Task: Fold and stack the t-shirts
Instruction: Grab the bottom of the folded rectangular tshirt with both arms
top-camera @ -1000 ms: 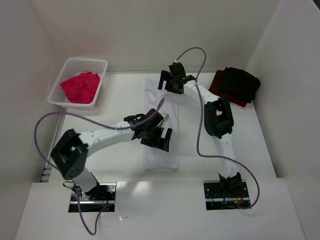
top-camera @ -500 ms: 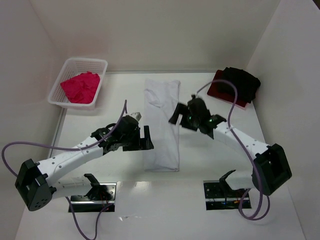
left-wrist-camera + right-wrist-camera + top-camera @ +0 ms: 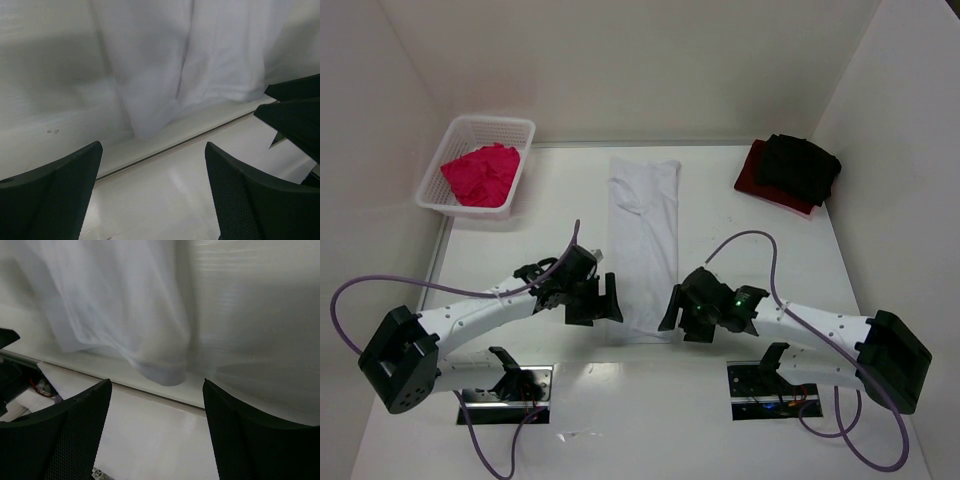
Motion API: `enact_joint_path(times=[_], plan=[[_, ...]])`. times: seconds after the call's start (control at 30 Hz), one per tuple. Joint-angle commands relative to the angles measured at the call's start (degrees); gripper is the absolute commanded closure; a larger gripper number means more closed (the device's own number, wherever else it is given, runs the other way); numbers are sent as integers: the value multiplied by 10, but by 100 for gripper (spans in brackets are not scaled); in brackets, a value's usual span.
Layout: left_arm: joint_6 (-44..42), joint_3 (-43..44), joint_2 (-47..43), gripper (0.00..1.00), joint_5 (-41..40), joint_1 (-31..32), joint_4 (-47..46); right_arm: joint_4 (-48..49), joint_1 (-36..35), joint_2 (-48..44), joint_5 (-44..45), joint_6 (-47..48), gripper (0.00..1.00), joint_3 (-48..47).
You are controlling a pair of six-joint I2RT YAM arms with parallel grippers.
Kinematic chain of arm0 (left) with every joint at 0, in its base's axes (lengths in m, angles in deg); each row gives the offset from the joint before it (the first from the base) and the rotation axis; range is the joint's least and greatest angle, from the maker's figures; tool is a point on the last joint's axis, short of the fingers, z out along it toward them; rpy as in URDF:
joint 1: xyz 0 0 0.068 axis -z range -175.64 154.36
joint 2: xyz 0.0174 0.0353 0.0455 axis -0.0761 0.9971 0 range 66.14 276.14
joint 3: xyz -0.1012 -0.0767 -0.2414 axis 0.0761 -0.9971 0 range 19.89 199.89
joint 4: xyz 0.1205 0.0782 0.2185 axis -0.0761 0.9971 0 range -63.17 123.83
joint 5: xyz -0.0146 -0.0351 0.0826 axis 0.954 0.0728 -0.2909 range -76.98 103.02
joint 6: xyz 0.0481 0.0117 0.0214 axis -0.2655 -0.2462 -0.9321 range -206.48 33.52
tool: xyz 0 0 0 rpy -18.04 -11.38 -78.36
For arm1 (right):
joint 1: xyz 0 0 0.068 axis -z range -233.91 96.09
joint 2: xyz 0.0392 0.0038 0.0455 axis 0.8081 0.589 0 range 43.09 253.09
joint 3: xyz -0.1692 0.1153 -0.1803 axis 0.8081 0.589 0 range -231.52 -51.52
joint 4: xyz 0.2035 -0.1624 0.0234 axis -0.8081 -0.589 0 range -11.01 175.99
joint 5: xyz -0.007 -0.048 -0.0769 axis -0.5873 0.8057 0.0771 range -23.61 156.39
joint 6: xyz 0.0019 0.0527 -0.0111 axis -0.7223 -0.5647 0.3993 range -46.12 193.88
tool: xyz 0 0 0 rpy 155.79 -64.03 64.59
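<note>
White tabletop, boxed in by pale walls, carries the work. At its middle lies the white cloth t-shirt, folded into a long narrow strip that runs from the far side toward the arms. Its near hem stops just short of the table's near edge.

The left gripper hangs just beside the strip's near-left corner, and the right gripper just beside the near-right corner. Both wrist views show the jaws spread with nothing between them and the hem lying ahead of the fingers.

The step in hand looks like taking the near hem to fold the strip over on itself. To do it well, each gripper should pinch every layer at its own corner. Both should then lift and carry together so the fold falls square.

Further out, the bright pink crumpled t-shirt sits in the white plastic lattice basket at far left. The black t-shirt rests on the dark red t-shirt at far right.
</note>
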Motion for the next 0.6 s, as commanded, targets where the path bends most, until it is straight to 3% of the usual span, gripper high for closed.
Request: enact_joint_path(times=[0.0, 0.57], plan=[[24, -25, -1, 9, 42, -1, -33, 2, -5, 0, 20, -46, 21, 17], [53, -76, 54, 24, 67, -1, -101, 51, -5, 29, 38, -57, 39, 30]])
